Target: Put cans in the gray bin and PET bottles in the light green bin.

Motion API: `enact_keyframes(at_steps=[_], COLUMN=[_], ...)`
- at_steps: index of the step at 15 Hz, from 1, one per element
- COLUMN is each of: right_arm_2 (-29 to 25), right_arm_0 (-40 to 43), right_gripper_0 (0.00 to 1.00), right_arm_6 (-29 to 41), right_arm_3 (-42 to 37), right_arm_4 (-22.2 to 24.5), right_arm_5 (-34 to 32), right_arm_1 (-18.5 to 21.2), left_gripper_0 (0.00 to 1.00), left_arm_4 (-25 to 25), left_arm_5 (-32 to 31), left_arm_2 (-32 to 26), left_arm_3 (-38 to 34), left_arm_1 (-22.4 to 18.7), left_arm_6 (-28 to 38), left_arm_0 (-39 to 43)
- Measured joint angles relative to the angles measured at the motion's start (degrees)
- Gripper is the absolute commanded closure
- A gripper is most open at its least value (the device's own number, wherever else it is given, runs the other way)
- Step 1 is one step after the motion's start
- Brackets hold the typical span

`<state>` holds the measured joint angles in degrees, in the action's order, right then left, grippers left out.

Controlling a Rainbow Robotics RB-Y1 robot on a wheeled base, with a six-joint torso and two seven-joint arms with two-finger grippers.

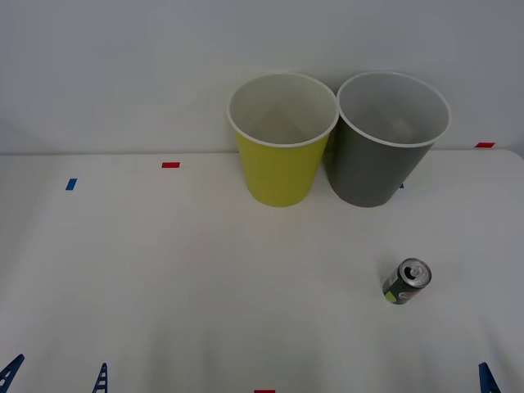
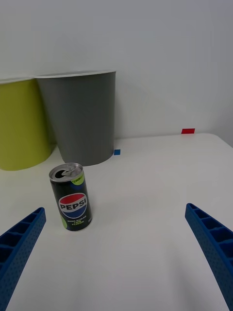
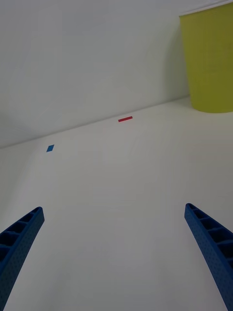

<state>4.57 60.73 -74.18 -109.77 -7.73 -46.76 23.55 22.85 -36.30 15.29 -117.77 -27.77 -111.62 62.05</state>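
Can (image 1: 406, 282) stands upright on the bench (image 1: 205, 270), robot's right side, in front of gray bin (image 1: 385, 147) — long axis vertical. Right hand (image 2: 116, 243) nearer: wide open, empty, can ahead, off-center toward one finger. Left hand (image 3: 114, 248) open, empty, well apart.

Lighting's pretty even and soft, bright white bench (image 1: 164, 270), only faint shadows under the bins, no glare, everything sharp.
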Motion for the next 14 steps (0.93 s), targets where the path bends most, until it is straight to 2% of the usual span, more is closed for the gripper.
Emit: enact_keyframes(at_steps=[14], right_arm_2=[0.0], right_arm_0=[0.0], right_gripper_0=[0.0], right_arm_6=[0.0], right_arm_3=[0.0], right_arm_4=[0.0], right_arm_5=[0.0], right_arm_1=[0.0], left_gripper_0=[0.0], left_arm_4=[0.0], left_arm_5=[0.0], left_arm_2=[0.0], left_arm_3=[0.0], left_arm_1=[0.0], left_arm_6=[0.0], left_arm_0=[0.0])
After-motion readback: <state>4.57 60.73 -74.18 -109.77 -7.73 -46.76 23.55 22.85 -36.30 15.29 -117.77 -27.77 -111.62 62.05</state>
